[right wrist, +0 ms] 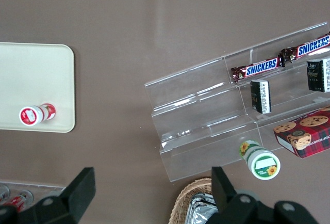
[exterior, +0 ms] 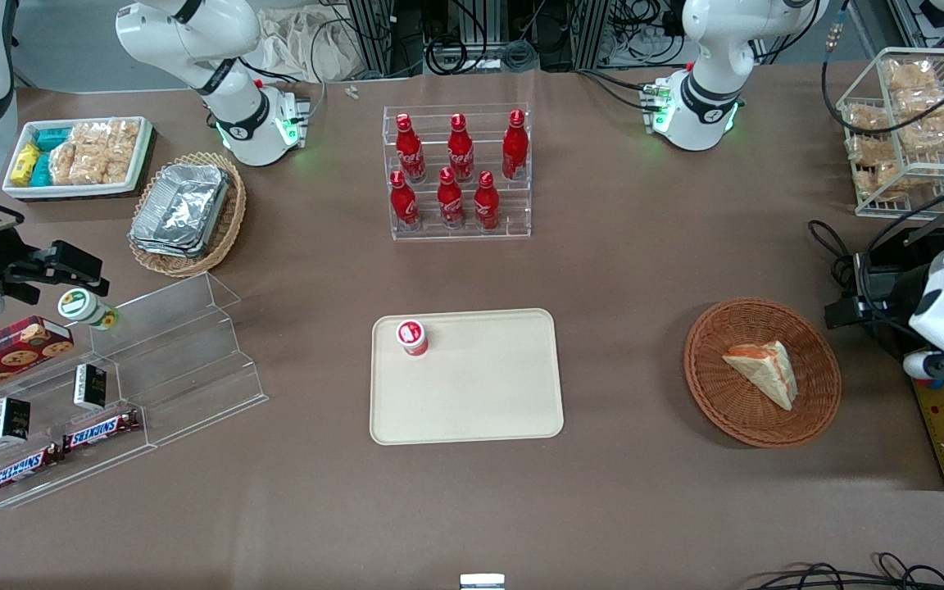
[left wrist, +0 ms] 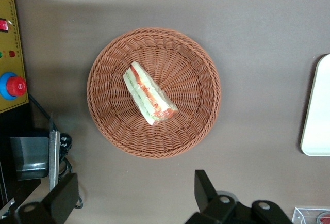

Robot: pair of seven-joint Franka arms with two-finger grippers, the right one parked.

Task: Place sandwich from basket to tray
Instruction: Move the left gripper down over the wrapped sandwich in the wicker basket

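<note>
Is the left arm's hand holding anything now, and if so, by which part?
Nothing is held. The hand is open high above the basket; the sandwich lies in it, untouched.

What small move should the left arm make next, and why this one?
Probably lower the open gripper straight toward the sandwich. The sandwich lies alone in the basket, untouched, and the gripper hangs above it with fingers spread and nothing between them. The tray holds only a small cup, so room is left.
</note>
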